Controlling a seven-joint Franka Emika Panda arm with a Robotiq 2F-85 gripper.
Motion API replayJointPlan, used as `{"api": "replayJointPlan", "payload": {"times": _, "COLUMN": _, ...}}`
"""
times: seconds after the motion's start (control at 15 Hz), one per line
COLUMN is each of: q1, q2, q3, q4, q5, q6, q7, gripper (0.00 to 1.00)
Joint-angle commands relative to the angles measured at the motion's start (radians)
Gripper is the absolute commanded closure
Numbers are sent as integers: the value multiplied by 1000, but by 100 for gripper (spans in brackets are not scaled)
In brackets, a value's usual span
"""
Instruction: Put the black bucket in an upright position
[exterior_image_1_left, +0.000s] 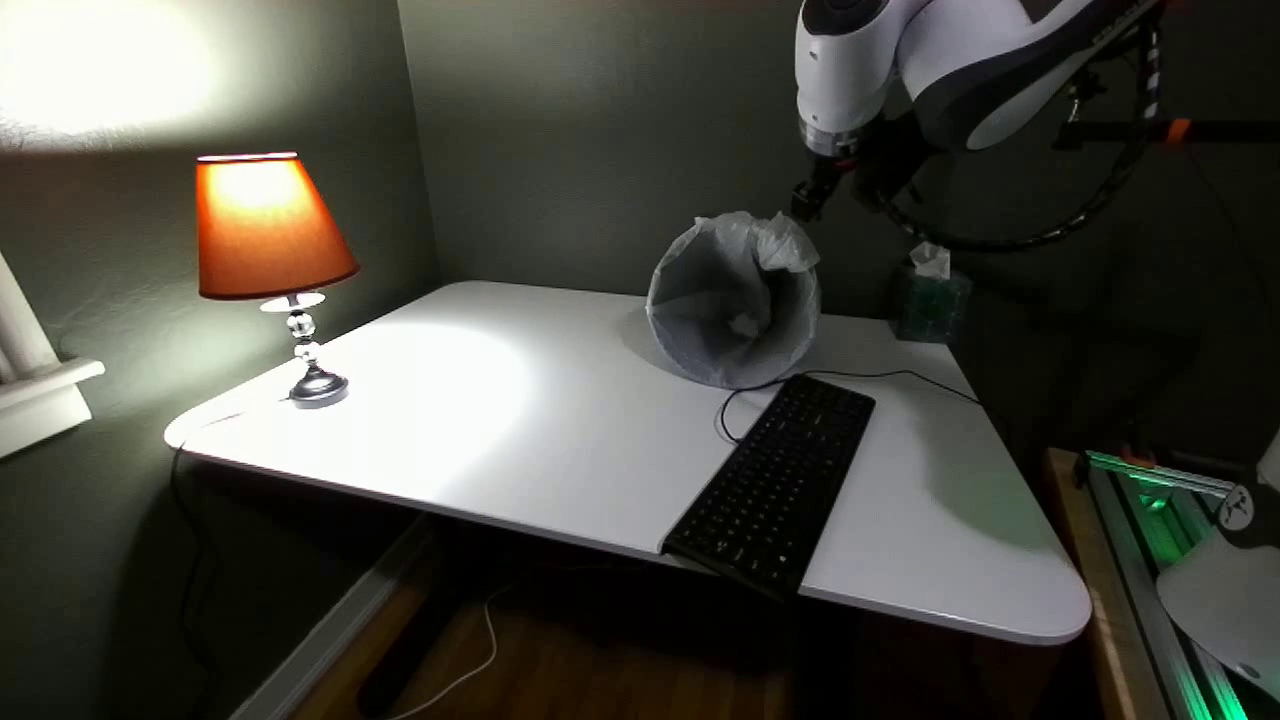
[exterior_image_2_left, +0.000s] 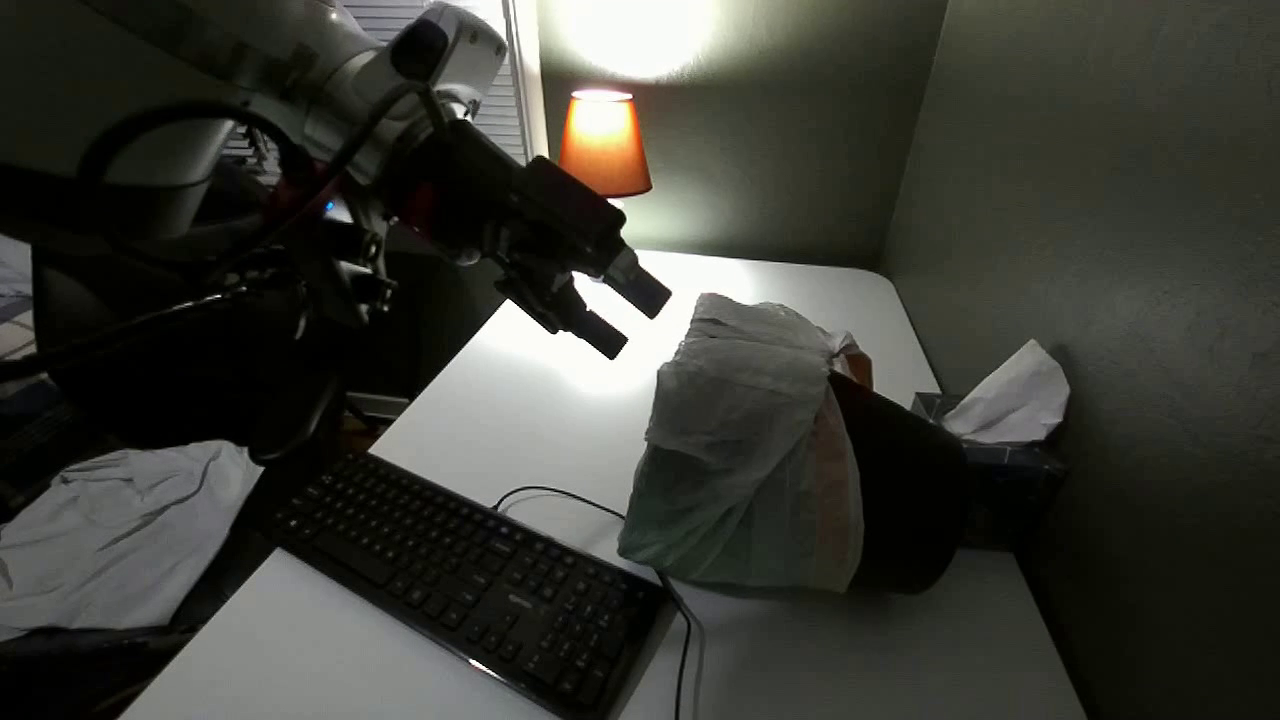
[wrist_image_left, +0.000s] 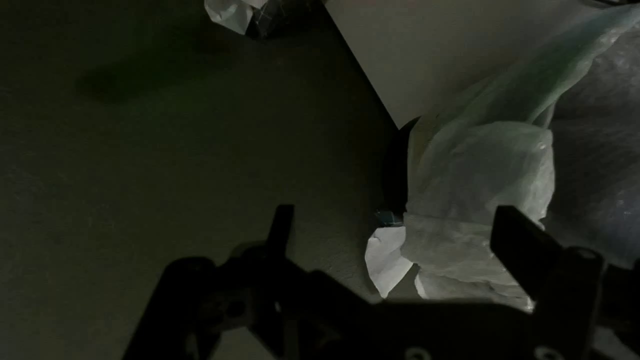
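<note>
The black bucket (exterior_image_1_left: 735, 310) lies on its side on the white table, with its mouth facing the camera in an exterior view. A crinkled white bag lines it and folds over the rim. In an exterior view its dark body (exterior_image_2_left: 900, 490) shows behind the bag. My gripper (exterior_image_2_left: 625, 318) is open and empty, above the table and apart from the bucket, near the upper part of its mouth. It also shows, small and dark, in an exterior view (exterior_image_1_left: 806, 200). In the wrist view the bagged rim (wrist_image_left: 475, 185) appears beyond the open fingers (wrist_image_left: 395, 212), toward the right one.
A black keyboard (exterior_image_1_left: 775, 480) with a cable lies in front of the bucket's mouth. A tissue box (exterior_image_2_left: 1000, 470) stands behind the bucket by the wall. A lit orange lamp (exterior_image_1_left: 265, 230) stands at the table's (exterior_image_1_left: 560, 420) far corner. Walls border the table.
</note>
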Motion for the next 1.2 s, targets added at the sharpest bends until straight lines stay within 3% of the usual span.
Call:
{"api": "replayJointPlan", "payload": {"times": 0.0, "q1": 41, "q2": 80, "q3": -27, "q4": 34, "q5": -43, "q6": -4, "q7": 77, "gripper": 0}}
{"api": "replayJointPlan", "payload": {"times": 0.6, "q1": 57, "q2": 192, "q3": -53, "q4": 89, "q5": -100, "q6": 27, "q7": 211, "gripper": 0}}
{"api": "replayJointPlan", "payload": {"times": 0.67, "q1": 64, "q2": 154, "q3": -49, "q4": 70, "q5": -61, "q6": 0, "q7": 156, "gripper": 0}}
{"api": "replayJointPlan", "payload": {"times": 1.13, "q1": 67, "q2": 190, "q3": -51, "q4": 91, "q5": -83, "q6": -9, "q7": 210, "gripper": 0}}
